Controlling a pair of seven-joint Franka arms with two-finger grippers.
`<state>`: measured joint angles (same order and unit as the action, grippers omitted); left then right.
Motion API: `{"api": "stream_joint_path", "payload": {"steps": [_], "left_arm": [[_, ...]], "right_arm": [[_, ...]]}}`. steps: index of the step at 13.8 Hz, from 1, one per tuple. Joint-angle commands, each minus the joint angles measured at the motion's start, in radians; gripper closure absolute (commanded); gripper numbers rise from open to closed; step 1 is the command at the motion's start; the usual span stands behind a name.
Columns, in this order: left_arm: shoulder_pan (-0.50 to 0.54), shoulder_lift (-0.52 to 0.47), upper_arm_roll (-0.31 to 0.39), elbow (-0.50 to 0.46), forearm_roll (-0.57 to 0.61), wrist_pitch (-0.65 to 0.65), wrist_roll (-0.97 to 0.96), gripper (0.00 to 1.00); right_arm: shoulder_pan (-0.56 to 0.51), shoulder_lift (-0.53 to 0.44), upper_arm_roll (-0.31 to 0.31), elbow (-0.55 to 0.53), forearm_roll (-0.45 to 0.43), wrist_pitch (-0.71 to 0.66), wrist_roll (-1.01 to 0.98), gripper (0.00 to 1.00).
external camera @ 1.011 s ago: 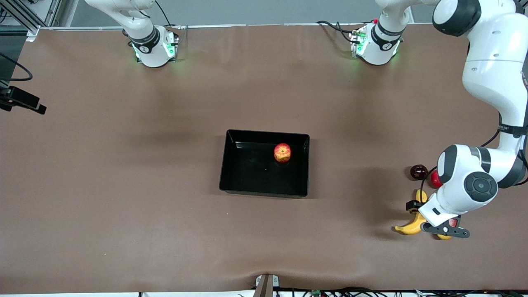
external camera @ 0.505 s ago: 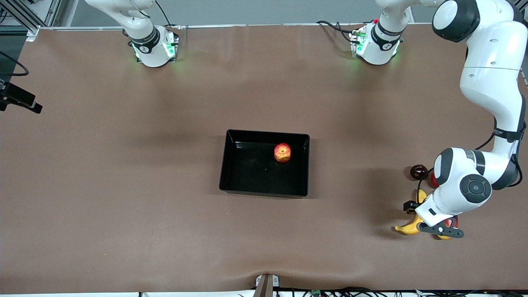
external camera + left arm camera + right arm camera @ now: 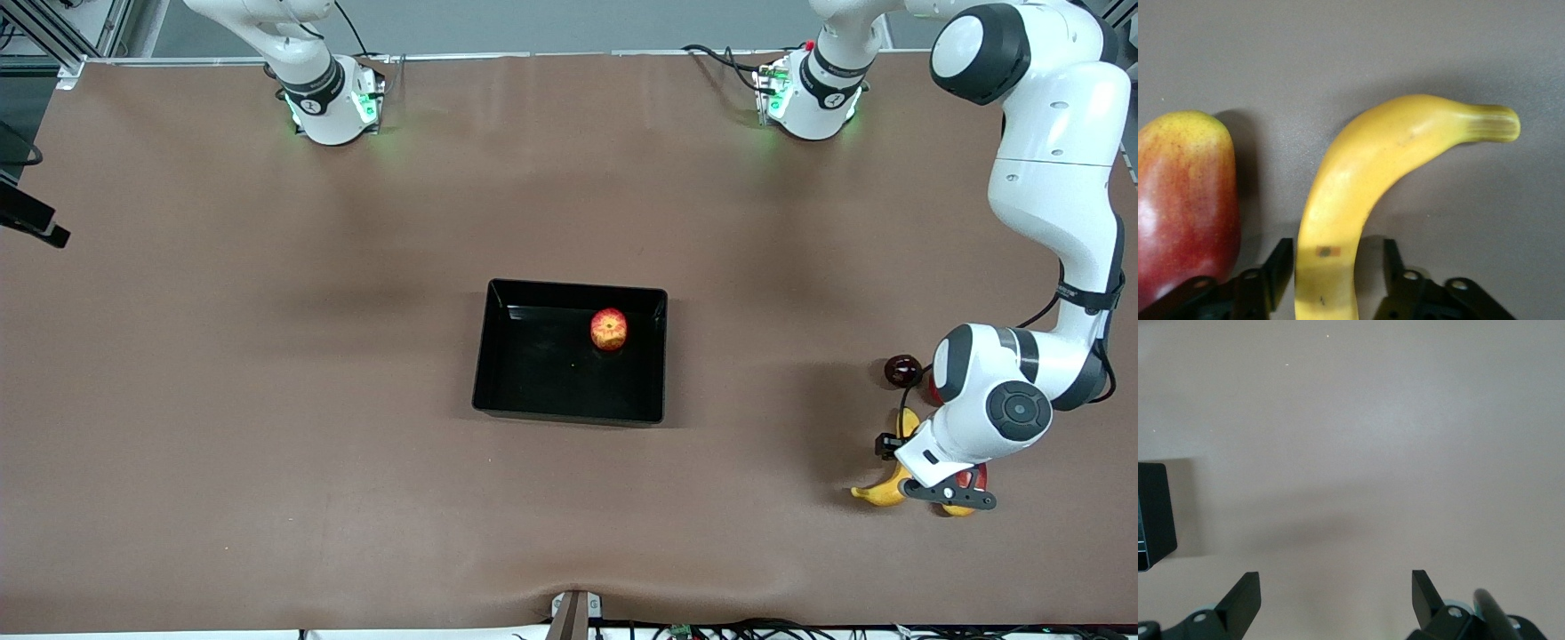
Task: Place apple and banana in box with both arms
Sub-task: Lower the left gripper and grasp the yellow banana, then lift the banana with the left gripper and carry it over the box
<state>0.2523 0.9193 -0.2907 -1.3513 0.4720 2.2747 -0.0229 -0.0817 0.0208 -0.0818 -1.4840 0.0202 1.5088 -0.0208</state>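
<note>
Banana (image 3: 1358, 193) is lying lengthwise between left gripper (image 3: 1338, 273) jaws, which are flanking it, apparently not yet clamped; right gripper (image 3: 1337, 593) is waiting, jaws apart

No readable text or labels anywhere.

The front view looks down from a high camera across the tabletop (image 3: 267, 400), facing both arm bases along its top edge; it covers the whole surface.

The left wrist view looks steeply down from very near, past its gripper (image 3: 1338, 270), at the banana (image 3: 1365, 180) and a red-yellow fruit (image 3: 1185, 200) beside it; the front view shares both.

The right wrist view looks down from higher, showing bare tabletop and one corner of the box (image 3: 1153, 513), also shared.
</note>
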Motion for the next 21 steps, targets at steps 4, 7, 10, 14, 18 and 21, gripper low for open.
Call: {"api": "stream_joint_path", "payload": {"steps": [4, 7, 10, 14, 18, 21], "left_arm": [[-0.011, -0.046, -0.022, 0.001, 0.007, -0.027, -0.014, 1.00], [-0.005, -0.101, -0.118, 0.004, 0.007, -0.108, -0.017, 1.00], [-0.007, -0.141, -0.244, 0.006, 0.014, -0.198, -0.093, 1.00], [-0.073, -0.174, -0.369, 0.009, 0.014, -0.260, -0.309, 1.00], [-0.266, -0.163, -0.380, 0.021, 0.007, -0.261, -0.601, 1.00], [-0.392, -0.129, -0.372, 0.046, 0.010, -0.219, -0.793, 1.00]], "right_arm": [[0.012, 0.007, 0.022, 0.013, -0.034, 0.001, -0.001, 0.00], [0.037, -0.001, 0.020, 0.013, -0.080, -0.025, 0.007, 0.00], [0.008, 0.001, 0.014, 0.013, -0.066, -0.033, 0.007, 0.00], [0.011, 0.002, 0.016, 0.013, -0.060, -0.030, 0.007, 0.00], [0.014, 0.002, 0.019, 0.013, -0.046, -0.029, 0.007, 0.00], [0.008, 0.002, 0.017, 0.013, -0.042, -0.027, 0.007, 0.00]]}}
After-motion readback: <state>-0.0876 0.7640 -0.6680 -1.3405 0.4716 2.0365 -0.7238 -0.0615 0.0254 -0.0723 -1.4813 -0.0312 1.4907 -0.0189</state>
